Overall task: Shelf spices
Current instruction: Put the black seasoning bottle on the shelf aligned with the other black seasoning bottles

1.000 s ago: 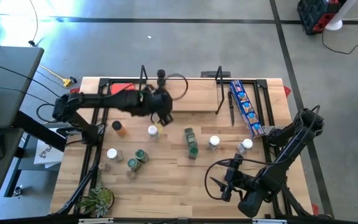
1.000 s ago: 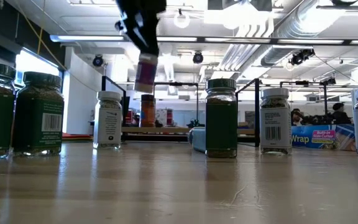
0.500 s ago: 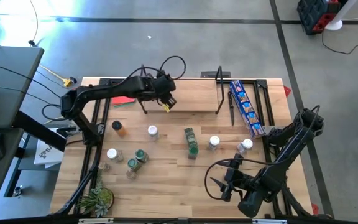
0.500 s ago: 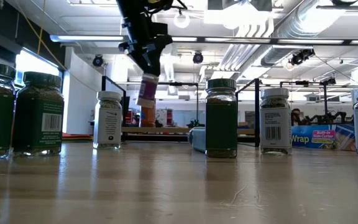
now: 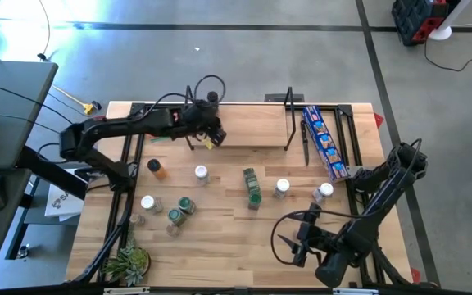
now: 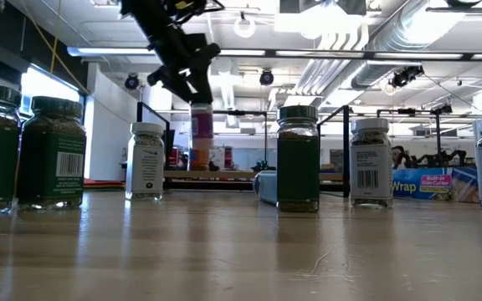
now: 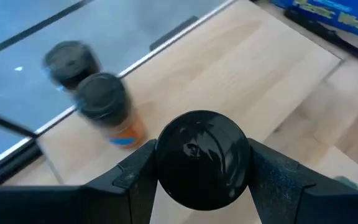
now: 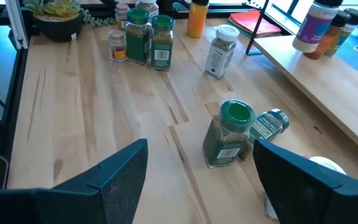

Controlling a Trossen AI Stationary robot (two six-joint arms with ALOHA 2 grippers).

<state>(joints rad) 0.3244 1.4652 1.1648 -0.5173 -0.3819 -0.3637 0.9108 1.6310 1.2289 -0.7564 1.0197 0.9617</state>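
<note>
My left gripper (image 5: 208, 136) is over the left part of the light-wood shelf (image 5: 252, 131) and is shut on a spice jar (image 6: 201, 135) with a black lid and a purple label. Two black-lidded jars (image 7: 107, 109) stand on the shelf just beyond it. Several more spice jars (image 5: 251, 178) stand or lie on the table in front of the shelf. My right gripper (image 5: 289, 238) waits open and empty near the table's near right; its wrist view shows its fingers wide apart (image 8: 210, 186). My left gripper pinches the jar at its top, the black lid (image 7: 202, 157) sitting between the two fingers (image 7: 135, 177). The fingers come from above, slanting in from the table's left. The jar hangs upright below them, its base (image 6: 201, 165) at the shelf board; whether it touches, I cannot tell.
Thin black loop frames (image 5: 289, 119) rise from the shelf. A long blue packet (image 5: 324, 141) lies at the far right, a flat red piece (image 5: 164, 132) by the shelf's left end, a small plant (image 5: 128, 264) at the near left corner.
My left gripper has carried the jar from near the shelf's front edge toward the far edge and down over the shelf. The jar, tilted before, now hangs upright, low over the board. The gripper has stayed shut on it.
</note>
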